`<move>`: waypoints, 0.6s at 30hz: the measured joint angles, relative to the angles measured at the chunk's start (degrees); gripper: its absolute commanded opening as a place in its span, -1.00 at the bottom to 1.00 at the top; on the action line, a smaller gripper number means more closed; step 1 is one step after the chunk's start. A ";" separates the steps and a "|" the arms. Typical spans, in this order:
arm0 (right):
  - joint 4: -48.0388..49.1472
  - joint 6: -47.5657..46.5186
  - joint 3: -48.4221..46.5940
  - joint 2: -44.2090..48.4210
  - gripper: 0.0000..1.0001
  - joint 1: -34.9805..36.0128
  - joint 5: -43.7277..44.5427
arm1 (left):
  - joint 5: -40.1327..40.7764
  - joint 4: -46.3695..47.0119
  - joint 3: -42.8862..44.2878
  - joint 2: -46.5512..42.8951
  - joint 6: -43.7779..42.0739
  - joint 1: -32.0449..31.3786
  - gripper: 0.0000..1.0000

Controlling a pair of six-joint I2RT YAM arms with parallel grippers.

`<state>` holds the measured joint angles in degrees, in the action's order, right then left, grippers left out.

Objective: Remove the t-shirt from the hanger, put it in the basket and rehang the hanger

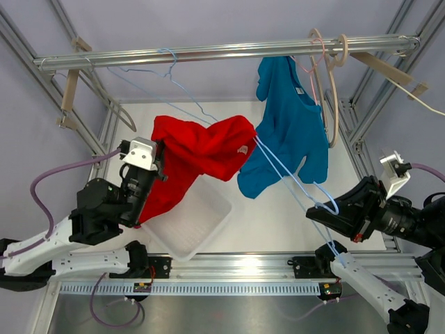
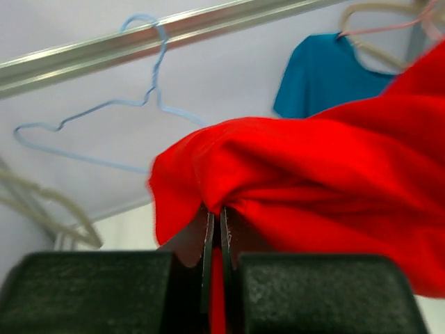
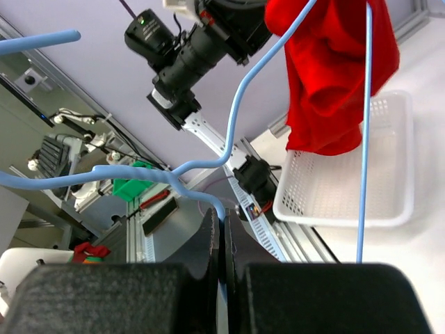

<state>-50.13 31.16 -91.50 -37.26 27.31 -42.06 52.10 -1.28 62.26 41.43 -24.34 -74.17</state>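
Black left hand (image 2: 214,224) — crumpled red t-shirt (image 2: 313,174)

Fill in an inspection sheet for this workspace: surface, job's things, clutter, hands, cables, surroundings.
Surface: white table, with a white basket on it below the shirt.
Job's things: red t-shirt bunched up, with one end of the light blue hanger inside it.
Clutter: teal t-shirt hanging from the rail; empty wire hanger; wooden hangers at the left.
Hands: left hand shut on the red t-shirt; right hand shut on the light blue hanger's shoulder.
Cables: purple cable loops from the left arm, apart from the shirt.
Surroundings: aluminium frame, plain walls.
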 measured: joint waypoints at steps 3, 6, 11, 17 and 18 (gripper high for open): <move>-3.32 -1.29 1.92 3.65 -1.00 0.00 0.68 | -0.09 -1.75 -2.14 -2.95 2.43 4.00 -1.00; -6.23 -2.29 3.50 6.32 -1.00 0.00 1.01 | -0.04 -1.70 -3.02 -5.33 4.35 5.81 -1.00; -9.99 -4.00 3.10 6.71 -1.00 0.00 2.56 | 0.07 -2.01 -4.61 -5.84 6.10 7.32 -1.00; -14.47 -5.95 -3.08 6.71 -1.00 0.00 5.57 | -4.48 -9.66 4.24 0.22 8.37 13.03 -1.00; -14.43 -6.01 -3.78 6.73 -1.00 0.00 5.70 | -5.70 -10.45 8.52 2.64 8.83 13.27 -1.00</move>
<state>-64.55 25.15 -95.29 -30.52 27.31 -36.36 46.39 -11.73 70.78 44.07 -15.51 -60.90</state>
